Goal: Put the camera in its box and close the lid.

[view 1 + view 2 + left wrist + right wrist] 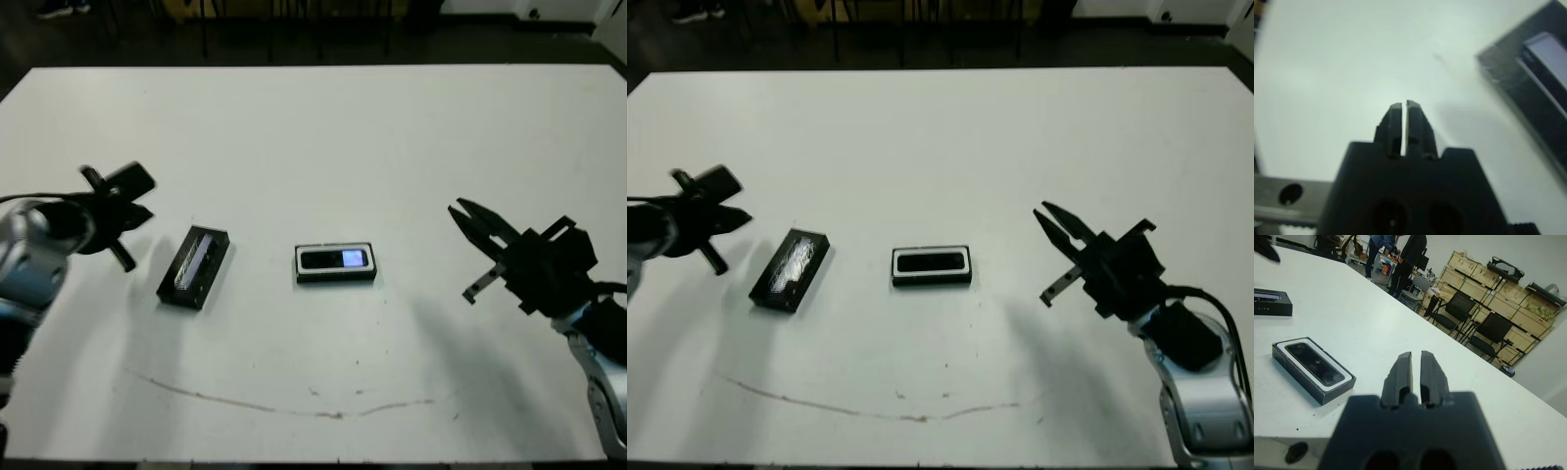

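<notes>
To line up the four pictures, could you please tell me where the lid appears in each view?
Left eye view: the lid lies left of centre, left of the box.
Right eye view: lid again left of the box.
Left wrist view: probably the dark slab at the right edge.
Right wrist view: at the left edge.
Shared landmark: the box holding the camera.

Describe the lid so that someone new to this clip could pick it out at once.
On the white table, two small dark rectangular things lie side by side near the middle. The lid is the one nearer the left tool, lying at a slant. Unlike the box, white-lined with the camera in it, it is a flat black slab with a silvery mottled patch.
</notes>
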You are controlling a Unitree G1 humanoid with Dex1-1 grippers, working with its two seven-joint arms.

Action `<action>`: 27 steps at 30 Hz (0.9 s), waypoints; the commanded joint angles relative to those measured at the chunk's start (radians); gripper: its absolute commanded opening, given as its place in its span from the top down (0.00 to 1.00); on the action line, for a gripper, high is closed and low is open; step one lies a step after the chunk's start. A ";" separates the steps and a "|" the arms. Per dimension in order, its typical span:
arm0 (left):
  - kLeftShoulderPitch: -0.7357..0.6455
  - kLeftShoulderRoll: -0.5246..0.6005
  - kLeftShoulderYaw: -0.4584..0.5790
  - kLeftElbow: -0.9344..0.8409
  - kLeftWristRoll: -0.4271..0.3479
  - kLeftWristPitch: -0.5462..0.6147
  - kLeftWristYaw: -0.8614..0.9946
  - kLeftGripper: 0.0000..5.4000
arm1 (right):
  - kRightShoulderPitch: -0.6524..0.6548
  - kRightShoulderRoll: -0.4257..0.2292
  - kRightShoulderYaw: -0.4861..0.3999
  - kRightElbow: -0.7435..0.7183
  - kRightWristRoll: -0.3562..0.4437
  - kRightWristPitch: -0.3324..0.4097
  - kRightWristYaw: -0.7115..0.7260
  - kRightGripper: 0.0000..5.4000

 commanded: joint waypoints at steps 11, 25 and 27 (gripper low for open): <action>0.383 -0.332 0.331 -0.591 -0.275 0.063 0.275 1.00 | 0.002 0.001 0.009 0.045 0.014 -0.034 0.022 1.00; 0.611 -0.491 0.036 -0.684 -0.228 0.077 0.466 0.59 | 0.017 0.005 0.031 0.032 0.001 -0.017 0.003 1.00; 0.610 -0.501 0.027 -0.681 -0.227 0.116 0.485 0.52 | 0.020 0.008 0.032 0.032 0.006 -0.012 0.004 1.00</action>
